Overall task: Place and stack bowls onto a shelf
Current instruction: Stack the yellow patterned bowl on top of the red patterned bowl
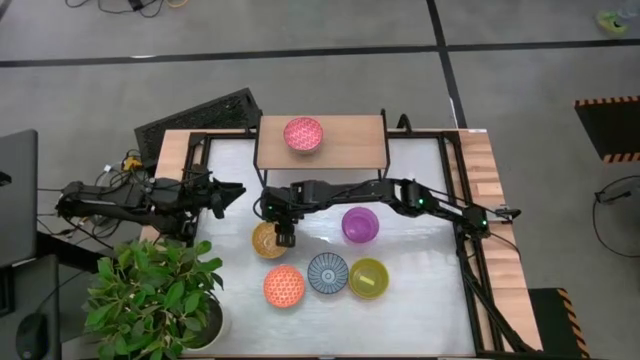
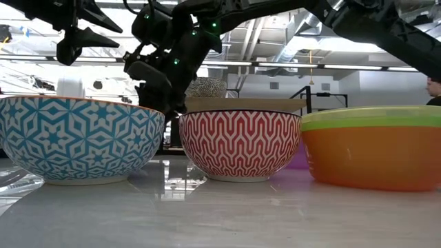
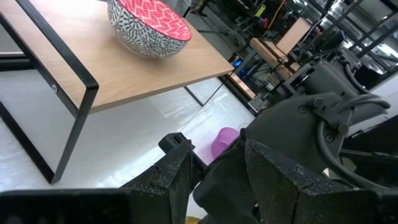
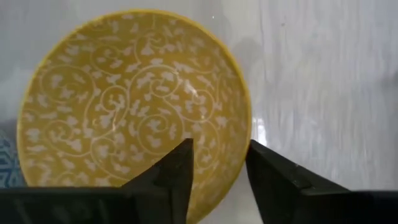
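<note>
A yellow bowl with a white vine pattern (image 1: 264,240) (image 4: 124,99) sits on the white tabletop in front of the shelf. My right gripper (image 1: 285,238) (image 4: 219,146) hangs over its right edge, pointing down and open. One finger is inside the rim (image 4: 242,149) and one outside, and no touch shows. The wood-topped shelf (image 1: 350,140) carries the pink patterned bowl (image 1: 303,133) (image 3: 149,25). The purple bowl (image 1: 360,225) stands on the table to the right of the gripper. My left gripper (image 1: 238,195) (image 2: 103,34) waits open, raised at the table's left.
Near the front edge the orange patterned bowl (image 1: 283,286) (image 2: 240,145), the blue-grey bowl (image 1: 328,272) (image 2: 79,141) and the olive-yellow bowl (image 1: 368,278) (image 2: 375,148) stand in a row. A potted plant (image 1: 155,290) stands at the near left corner. Bare shelf top lies on both sides of the pink bowl.
</note>
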